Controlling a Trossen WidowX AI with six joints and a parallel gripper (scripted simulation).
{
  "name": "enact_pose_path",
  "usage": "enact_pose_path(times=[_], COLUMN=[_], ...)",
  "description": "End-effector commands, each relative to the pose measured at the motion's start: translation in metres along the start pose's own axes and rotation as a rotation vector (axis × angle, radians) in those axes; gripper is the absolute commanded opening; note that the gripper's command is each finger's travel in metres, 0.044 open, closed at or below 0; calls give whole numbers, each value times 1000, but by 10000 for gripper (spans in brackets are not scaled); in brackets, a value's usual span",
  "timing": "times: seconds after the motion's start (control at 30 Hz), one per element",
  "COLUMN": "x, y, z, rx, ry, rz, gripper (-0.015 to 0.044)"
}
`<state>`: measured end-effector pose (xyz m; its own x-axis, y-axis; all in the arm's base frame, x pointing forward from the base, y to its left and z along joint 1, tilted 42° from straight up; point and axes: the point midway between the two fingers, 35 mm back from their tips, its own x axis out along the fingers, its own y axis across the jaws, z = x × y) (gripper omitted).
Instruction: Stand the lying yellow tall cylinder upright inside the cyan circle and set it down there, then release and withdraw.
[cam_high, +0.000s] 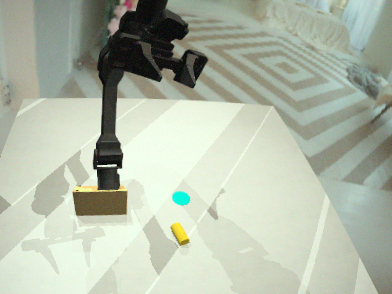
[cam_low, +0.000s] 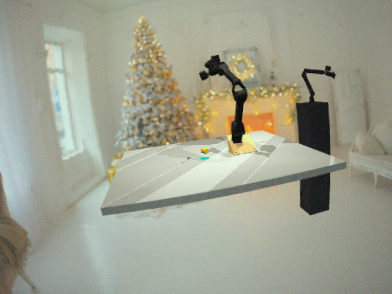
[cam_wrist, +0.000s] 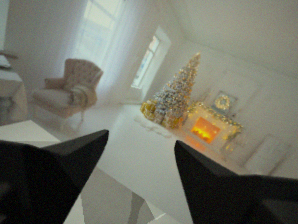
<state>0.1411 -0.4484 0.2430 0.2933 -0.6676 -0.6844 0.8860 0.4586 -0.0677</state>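
One open tool (cam_high: 176, 75) (cam_low: 203, 76) (cam_wrist: 142, 139), one yellow cylinder (cam_high: 180, 234) (cam_low: 204, 150), one cyan circle (cam_high: 181, 198) (cam_low: 204, 158).

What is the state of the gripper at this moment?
Gripper: open, holding nothing, raised above the table.

You can see a big sparkly tree (cam_low: 155, 95) (cam_wrist: 176, 97) left of the glowing fire (cam_low: 252, 123) (cam_wrist: 205, 130), and a soft chair (cam_wrist: 70, 90) at the wrist view's upper left.

Apparently open tabletop separates the wooden block (cam_high: 100, 202) (cam_low: 242, 146) from the cylinder (cam_high: 180, 234) (cam_low: 204, 150).
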Motion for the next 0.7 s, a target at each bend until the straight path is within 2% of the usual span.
enact_pose_path(times=[0.0, 0.67], x=[17, 67], y=[17, 105], z=[-19, -117], rx=[19, 97], ry=[75, 460], rz=[52, 251], gripper=[309, 309])
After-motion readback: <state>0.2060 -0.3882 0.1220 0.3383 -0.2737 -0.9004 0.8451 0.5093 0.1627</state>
